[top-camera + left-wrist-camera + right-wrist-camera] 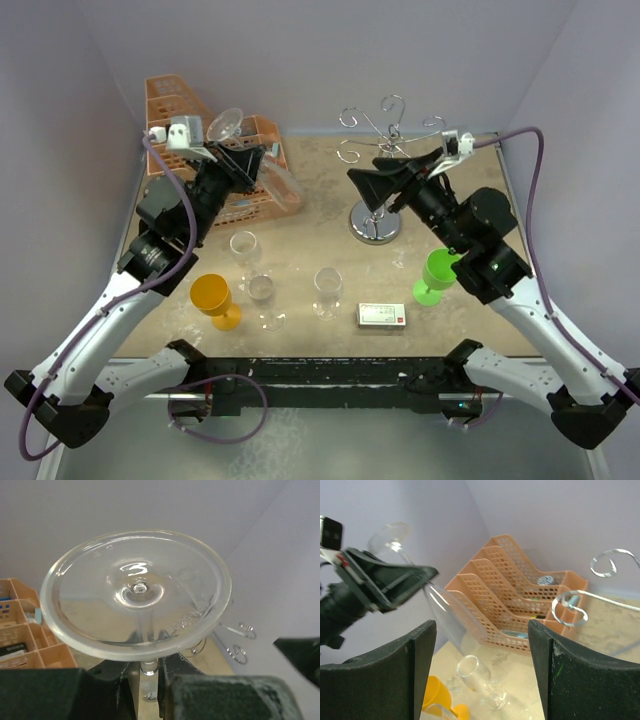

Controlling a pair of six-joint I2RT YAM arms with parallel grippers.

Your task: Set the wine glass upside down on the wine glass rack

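- Left fingers [60, 695]: closed narrow on the stem of the wine glass [135, 592], stem pinched in the gap between them.
- Round foot just past the fingertips on one side, face-on to the left wrist camera; bowl out the other side, slanting down toward the worktop [320, 190], clear of it.
- Glass tilted, neither upright nor fully inverted; carried at the corner of the orange lattice basket [175, 100] just beside those fingers. Contact between bowl and basket not determinable.
- Right fingers [580, 670]: spread wide, nothing between them.
- Wine glass rack [378, 228]: upright on the worktop just beside the right fingers, chrome base under the fingertips in the top view. Contact with the post not determinable.
- Two scroll ends of the rack high and outboard of one right finger in the right wrist view.
- Held glass well apart from the rack, seen across the open gap of the right fingers.
- Nearer the arm bases than either pair of fingers: orange goblet [213, 293], three clear glasses [245, 245], small white box [382, 315], green goblet [437, 272] close against the right arm.
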